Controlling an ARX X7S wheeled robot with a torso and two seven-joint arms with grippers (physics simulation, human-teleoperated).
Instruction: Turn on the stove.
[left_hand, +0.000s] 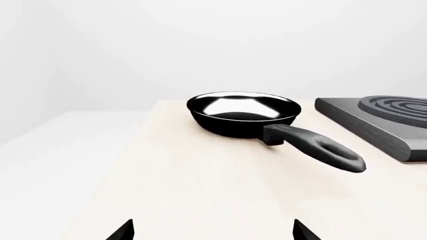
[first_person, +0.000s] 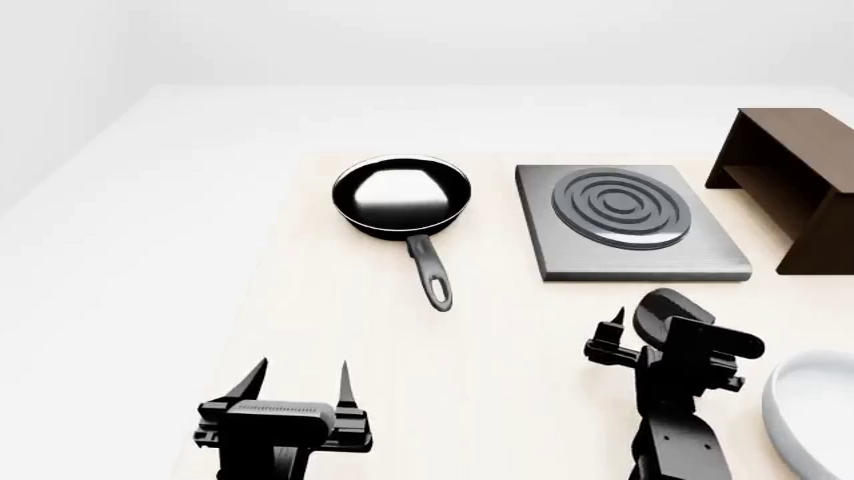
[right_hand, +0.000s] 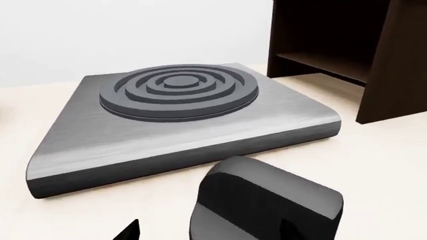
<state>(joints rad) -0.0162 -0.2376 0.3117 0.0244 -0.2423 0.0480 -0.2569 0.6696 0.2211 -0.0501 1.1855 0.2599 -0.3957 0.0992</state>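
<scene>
Two grippers are hovering over the pale table (first_person: 307, 330), both near its front edge. The left gripper (first_person: 296, 385) is sitting with its prongs spread apart and holding nothing, well short of the frying pan (first_person: 400, 195), whose handle is pointing back toward the robot. The right gripper (first_person: 634, 330) is sitting just in front of the stove (first_person: 627, 225) and right at the black knob (first_person: 663, 312) (whether its prongs are touching or closing on the knob cannot be told, since the knob is blocking the view). The stove's ring burner (right_hand: 179, 91) is lying flat between the pan and a dark wooden box (first_person: 787, 175). A white bowl (first_person: 807, 420) is showing at the right edge.
</scene>
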